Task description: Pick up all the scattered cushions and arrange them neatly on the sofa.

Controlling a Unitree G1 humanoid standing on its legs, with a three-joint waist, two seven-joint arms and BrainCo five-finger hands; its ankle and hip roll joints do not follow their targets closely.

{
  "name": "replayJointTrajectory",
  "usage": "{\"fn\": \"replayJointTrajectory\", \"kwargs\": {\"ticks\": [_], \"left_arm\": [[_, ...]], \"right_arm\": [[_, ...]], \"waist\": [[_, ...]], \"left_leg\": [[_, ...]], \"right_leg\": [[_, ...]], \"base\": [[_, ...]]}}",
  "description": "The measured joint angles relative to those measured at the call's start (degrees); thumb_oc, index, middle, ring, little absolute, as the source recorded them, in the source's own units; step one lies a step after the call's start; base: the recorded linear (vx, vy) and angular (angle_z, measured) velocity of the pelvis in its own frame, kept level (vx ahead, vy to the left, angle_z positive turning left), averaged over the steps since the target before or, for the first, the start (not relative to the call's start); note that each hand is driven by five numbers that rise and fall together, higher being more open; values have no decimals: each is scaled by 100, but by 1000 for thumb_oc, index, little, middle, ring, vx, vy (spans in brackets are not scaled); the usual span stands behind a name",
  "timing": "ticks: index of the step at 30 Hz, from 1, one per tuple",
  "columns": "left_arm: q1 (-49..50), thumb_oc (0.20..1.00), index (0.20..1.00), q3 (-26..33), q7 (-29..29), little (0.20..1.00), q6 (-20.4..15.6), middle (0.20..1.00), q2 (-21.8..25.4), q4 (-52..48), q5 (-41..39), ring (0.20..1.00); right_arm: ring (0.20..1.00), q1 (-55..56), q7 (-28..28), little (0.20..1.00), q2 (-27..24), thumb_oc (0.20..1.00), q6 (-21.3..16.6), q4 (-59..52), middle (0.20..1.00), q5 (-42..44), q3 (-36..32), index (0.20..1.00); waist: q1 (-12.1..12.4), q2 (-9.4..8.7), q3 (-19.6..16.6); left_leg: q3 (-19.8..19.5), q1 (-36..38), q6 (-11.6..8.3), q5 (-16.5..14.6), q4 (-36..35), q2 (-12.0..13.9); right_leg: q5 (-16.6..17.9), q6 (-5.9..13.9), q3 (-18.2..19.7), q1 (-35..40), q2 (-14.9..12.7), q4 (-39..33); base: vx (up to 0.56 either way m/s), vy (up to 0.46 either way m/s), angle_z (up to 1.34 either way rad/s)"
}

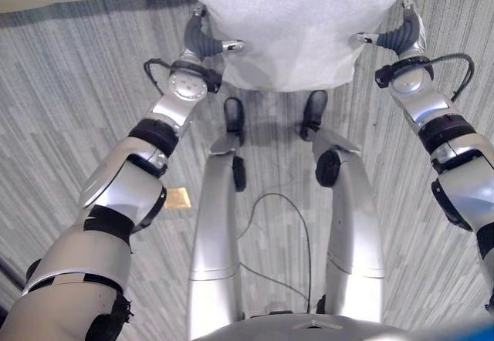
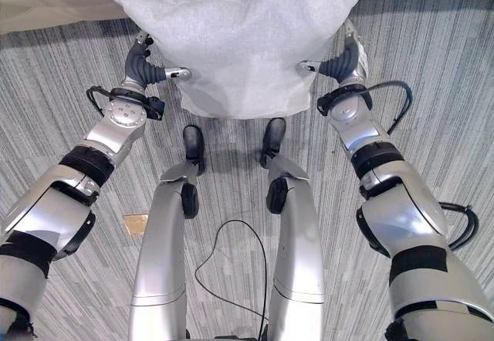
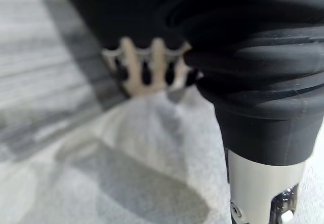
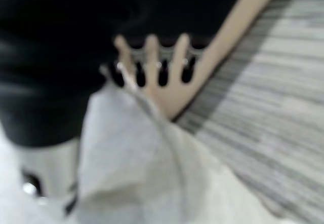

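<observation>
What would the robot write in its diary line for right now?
grasp | left hand and right hand open at light grey cushion's sides | over striped floor | sofa ahead

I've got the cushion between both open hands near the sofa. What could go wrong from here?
1. The white cushion is not held yet, with the left hand and the right hand open at its two side edges; soft fabric could slip out if either grips loosely.
2. The cushion leans on the sofa between the hands and blocks the head view of the sofa edge, so placement may be misjudged.
3. A small tan piece lies on the carpet near the robot's path.
</observation>
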Motion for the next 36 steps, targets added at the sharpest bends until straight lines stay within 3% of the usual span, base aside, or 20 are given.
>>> {"fn": "replayJointTrajectory", "kwargs": {"ticks": [6,11,16,17,20,21,22,23,36], "left_arm": [[-6,1000,1000,3,145,1000,0,1000,-41,-1,-31,1000],[-45,1000,1000,22,314,1000,-2,1000,-156,-2,-118,1000],[-72,1000,1000,355,666,1000,-25,1000,-626,-7,-297,1000],[-122,1000,1000,531,958,1000,-35,1000,-928,-3,-490,1000],[-165,1000,1000,560,1130,1000,-32,1000,-1034,-2,-524,1000],[-207,868,868,571,1192,868,-23,868,-1103,-1,-532,868],[-228,589,589,566,1224,589,-20,589,-1110,-1,-532,589],[-243,200,200,567,1256,200,-17,200,-1132,-1,-532,200],[-228,200,200,682,1253,200,-2,200,-802,-459,-547,200]], "right_arm": [[1000,-5,-100,1000,251,1000,59,190,1000,-132,-47,1000],[1000,-88,-365,1000,787,1000,96,192,1000,-87,-247,1000],[1000,-125,-793,1000,1230,1000,100,181,1000,6,-628,1000],[1000,-131,-1081,1000,1483,1000,105,184,1000,64,-745,1000],[1000,-136,-1208,1000,1522,1000,107,183,1000,107,-787,1000],[573,-140,-1275,573,1526,573,125,182,573,141,-801,573],[445,-141,-1297,445,1523,445,143,182,445,160,-831,445],[200,-141,-1306,200,1517,200,151,181,200,208,-864,200],[200,-93,-1261,200,1261,200,265,-340,200,376,-1147,200]], "waist": [[7,2,16],[9,14,125],[23,38,206],[30,44,209],[39,45,209],[73,47,210],[100,47,210],[132,47,210],[188,53,213]], "left_leg": [[-18,0,1,0,69,-15],[-29,0,-8,10,82,-14],[-37,0,-11,34,78,-12],[-48,0,-12,35,73,-9],[-56,0,-18,39,71,-24],[-62,0,-29,54,55,-27],[-68,0,-32,57,55,-28],[-74,0,-36,59,56,-29],[-123,30,-90,163,-27,-51]], "right_leg": [[-10,-8,-6,4,-17,75],[-11,-7,-6,6,-16,106],[-5,-10,-11,5,-8,106],[7,-36,-18,3,1,115],[9,-43,-25,2,0,127],[12,-48,-31,1,-1,126],[13,-49,-37,2,0,129],[12,-49,-40,2,1,138],[11,-100,-78,-5,-4,152]], "base": [[0,0,0],[0,0,0],[0,0,0],[0,0,0],[0,0,0],[0,0,0],[0,0,0],[0,0,0],[-9,4,2]]}}
